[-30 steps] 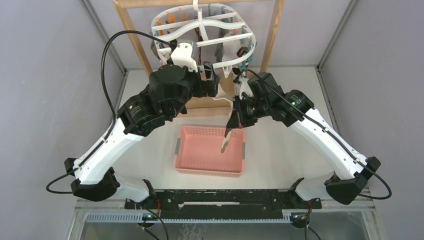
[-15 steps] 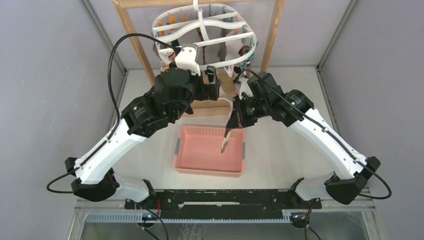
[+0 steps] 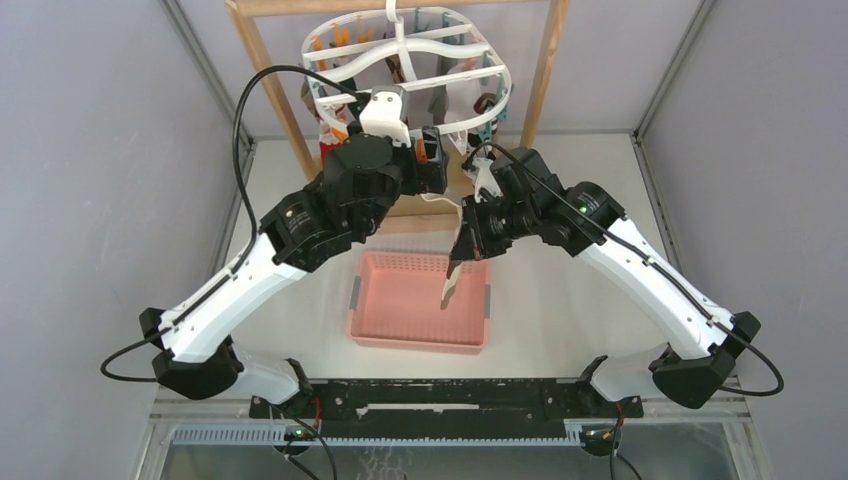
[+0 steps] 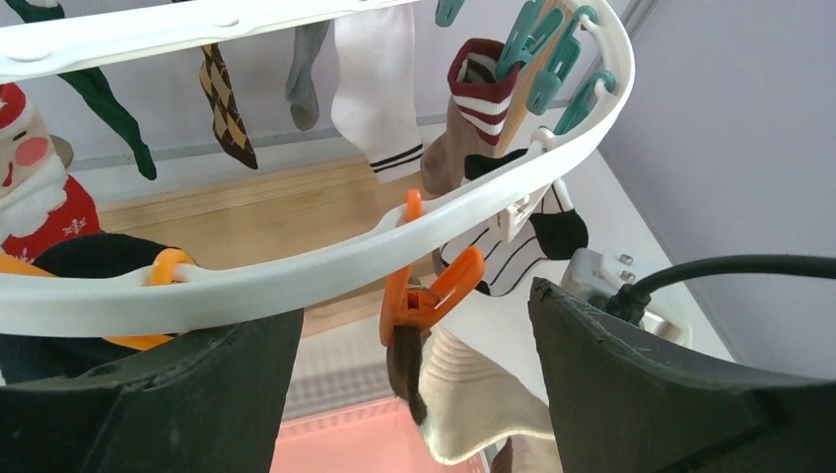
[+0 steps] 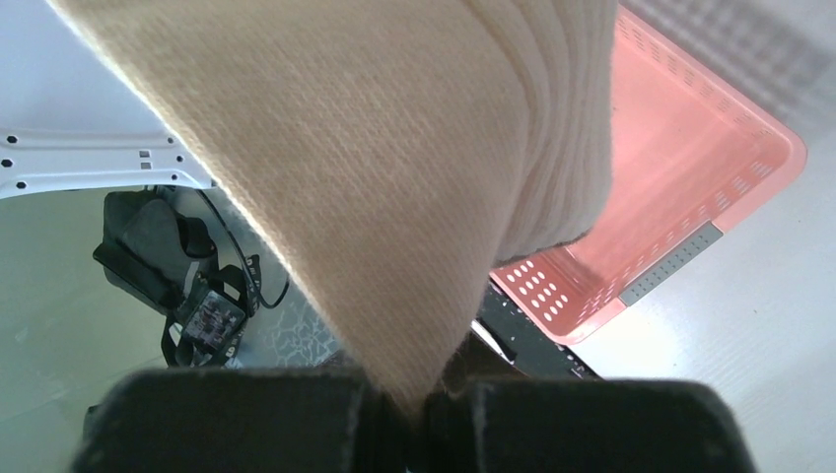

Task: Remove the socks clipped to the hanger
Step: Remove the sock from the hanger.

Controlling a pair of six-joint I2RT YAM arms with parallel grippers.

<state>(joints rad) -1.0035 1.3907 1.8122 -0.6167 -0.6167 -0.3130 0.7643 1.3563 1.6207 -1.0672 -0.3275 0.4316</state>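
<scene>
Your left pincer (image 3: pixel 428 152) is up at the near rim of the hanger (image 3: pixel 400 45), its fingers spread wide apart and gripping nothing. In its wrist view, the white rim (image 4: pixel 296 266) runs across just above the two fingers, and an orange clip (image 4: pixel 434 291) hangs from the rim in the gap between them. That clip bites on a brown-and-cream sock (image 4: pixel 473 394) that droops toward the basket (image 3: pixel 372 330). I cannot tell whether the fingers touch the clip.

Your right pincer (image 3: pixel 468 235) is closed tight on a beige sock (image 3: pixel 450 285). From above, the sock dangles from the pincer over the far half of the pink basket, clear of its floor. In the right wrist view, the beige knit (image 5: pixel 394 148) fills most of the frame and narrows down into the pressed-together fingers (image 5: pixel 246 424), with a corner of the basket (image 5: pixel 690 168) behind it. Whether this is the same sock that the orange clip holds, I cannot tell.

More socks are clipped to the hanger: a red patterned one (image 4: pixel 39 187), a black one (image 4: pixel 99 256), a brown argyle (image 4: pixel 227 103), a grey one (image 4: pixel 306 69) and a white one with black stripes (image 4: pixel 380 89). A sock with a red-and-white cuff (image 4: pixel 473 108) hangs by the teal clips (image 4: pixel 542 49).

The hanger hangs from a wooden frame (image 3: pixel 545 70) at the far side of the table (image 3: pixel 560 310), and the basket sits between your two arms.
</scene>
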